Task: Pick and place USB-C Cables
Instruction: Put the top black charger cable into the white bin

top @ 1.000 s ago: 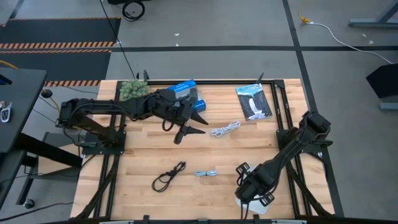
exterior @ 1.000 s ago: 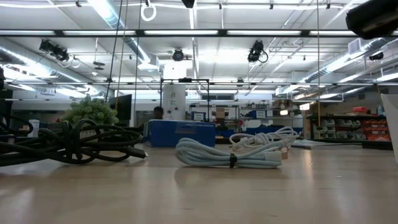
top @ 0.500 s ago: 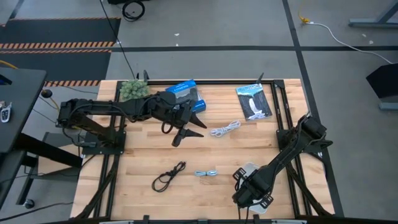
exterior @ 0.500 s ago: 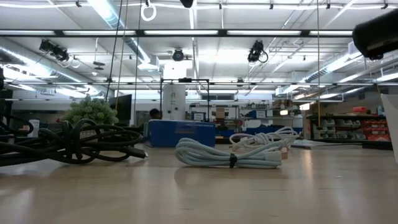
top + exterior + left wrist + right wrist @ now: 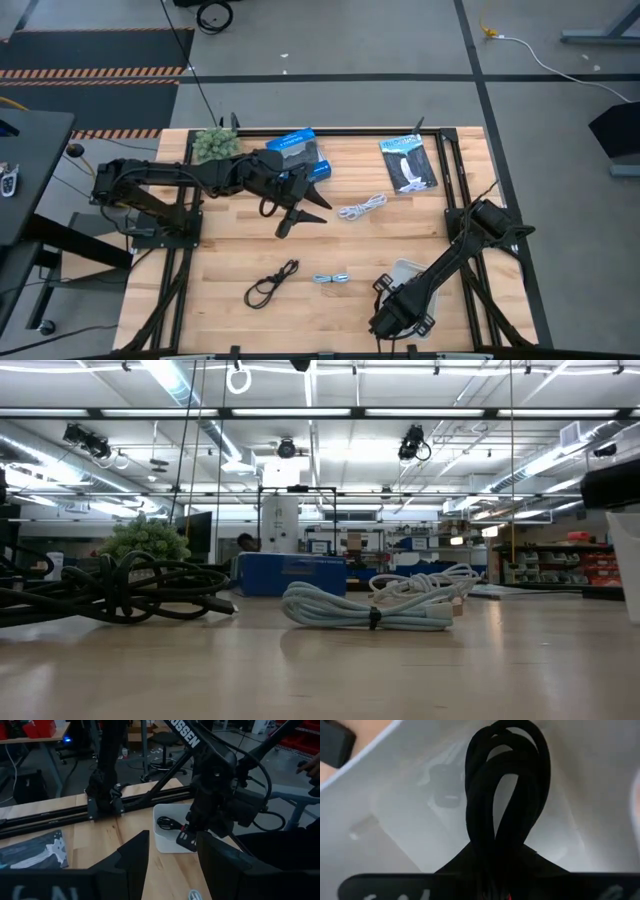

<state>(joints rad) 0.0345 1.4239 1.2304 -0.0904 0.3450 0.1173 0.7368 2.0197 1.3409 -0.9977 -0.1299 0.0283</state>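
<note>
My right gripper (image 5: pixel 392 322) is at the table's near edge, down in a white bin (image 5: pixel 411 269), and is shut on a black coiled cable (image 5: pixel 502 785) with a speck of red. The left wrist view also shows this cable (image 5: pixel 167 823) in the bin (image 5: pixel 162 842). A white cable (image 5: pixel 362 207), a loose black cable (image 5: pixel 272 283) and a short grey cable (image 5: pixel 331 278) lie flat on the table. My left gripper (image 5: pixel 300 219) is open and empty above the table, left of the white cable. My right gripper pinches one end of the black cable's coil (image 5: pixel 495 855) between its two fingers. The coil's loops stick out past the fingertips over the bin's white floor (image 5: pixel 420 810). I cannot tell whether the loops touch the floor.
A blue box (image 5: pixel 297 148) and a green plant (image 5: pixel 214 143) stand at the far left behind my left arm. A dark flat packet (image 5: pixel 408 163) lies at the far right. In the low view the bin's wall (image 5: pixel 628 565) shows at the right edge.
My right gripper has gone down and toward the table's near edge with the black cable, into the white bin. It stays shut on the cable.
</note>
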